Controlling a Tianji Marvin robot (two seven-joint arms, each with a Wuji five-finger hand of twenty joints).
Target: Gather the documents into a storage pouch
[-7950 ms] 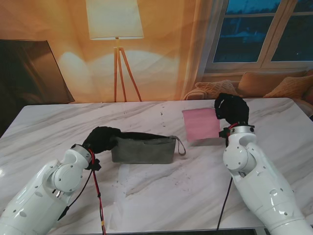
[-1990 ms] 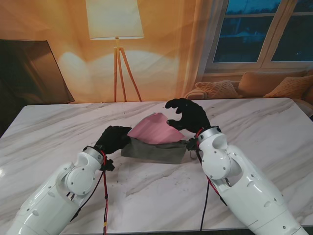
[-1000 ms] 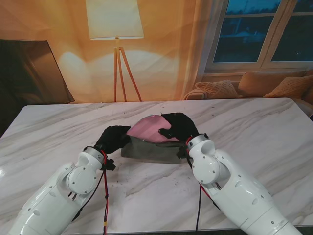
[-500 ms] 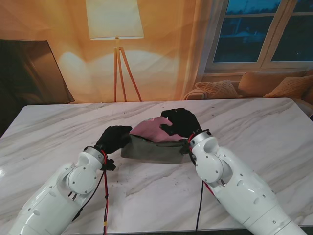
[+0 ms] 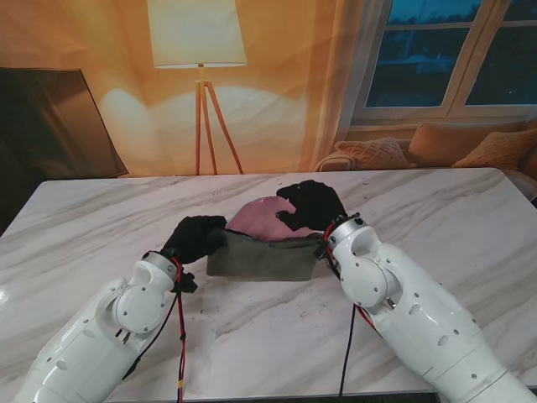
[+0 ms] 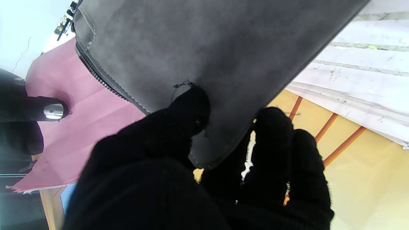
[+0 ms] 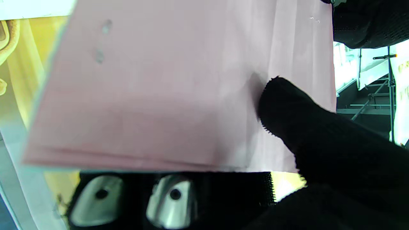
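Observation:
A grey felt pouch point(image 5: 260, 256) stands on the marble table point(image 5: 470, 210) in front of me, zipper side up. My left hand point(image 5: 195, 236) is shut on its left end; the left wrist view shows the pouch point(image 6: 204, 48) pinched between thumb and fingers point(image 6: 188, 108). A pink sheaf of documents point(image 5: 256, 218) sticks partly out of the pouch mouth, bowed upward. My right hand point(image 5: 309, 204) is shut on the sheaf's right part, above the pouch's right end. In the right wrist view the pink documents point(image 7: 159, 89) fill the frame with my thumb point(image 7: 287, 108) pressed on them.
A floor lamp point(image 5: 200, 50) stands behind the table's far edge. A sofa with cushions point(image 5: 419, 147) sits under the window at the back right. A dark panel point(image 5: 50, 126) leans at the back left.
Over eight seconds my right hand carried the pink documents from the table's right to the pouch. In the last second my right hand rose a little; the left hand kept hold.

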